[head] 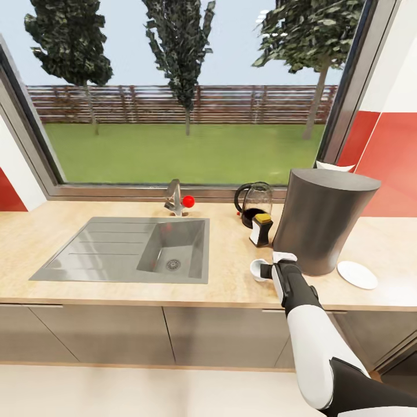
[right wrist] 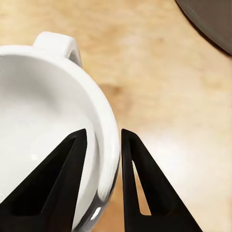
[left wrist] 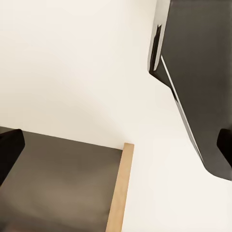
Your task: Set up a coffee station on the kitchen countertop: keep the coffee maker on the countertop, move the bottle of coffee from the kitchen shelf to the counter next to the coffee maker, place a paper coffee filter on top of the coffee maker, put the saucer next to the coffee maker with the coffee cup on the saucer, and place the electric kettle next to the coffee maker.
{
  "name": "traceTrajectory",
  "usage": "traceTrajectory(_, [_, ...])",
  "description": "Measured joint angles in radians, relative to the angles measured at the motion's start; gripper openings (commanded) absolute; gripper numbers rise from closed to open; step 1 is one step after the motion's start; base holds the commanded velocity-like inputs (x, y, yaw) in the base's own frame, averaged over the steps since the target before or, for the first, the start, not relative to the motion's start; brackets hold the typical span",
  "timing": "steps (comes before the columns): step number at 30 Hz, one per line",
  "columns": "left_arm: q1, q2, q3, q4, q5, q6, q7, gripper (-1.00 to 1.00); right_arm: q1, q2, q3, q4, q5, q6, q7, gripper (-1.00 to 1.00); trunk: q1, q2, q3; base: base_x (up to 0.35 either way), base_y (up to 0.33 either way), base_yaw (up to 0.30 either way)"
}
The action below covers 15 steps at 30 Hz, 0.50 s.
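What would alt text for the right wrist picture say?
Two black fingers of the right pincer straddle the rim of a small white round coffee cup, one inside, one outside, above a pale beige countertop.

One coffee maker (head: pixel 324 220), one kettle (head: pixel 255 202), one bottle (head: pixel 262 229), one cup (head: pixel 258 270), one saucer (head: pixel 357 274) and one filter (head: pixel 336 167) show. The tabletop (head: pixel 58 231) has one sink (head: pixel 127 249) and one tap (head: pixel 175 198). Three trees stand outside.
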Motion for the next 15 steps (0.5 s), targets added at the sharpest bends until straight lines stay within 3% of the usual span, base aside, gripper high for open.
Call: traceTrajectory(15, [0.000, 0.000, 0.000, 0.000, 0.000, -0.001, 0.000, 1.00, 0.000, 0.000, 0.006, -0.004, -0.018, 0.002, 0.000, -1.00, 0.000, 0.000, 0.000, 0.000, 0.000, 0.000])
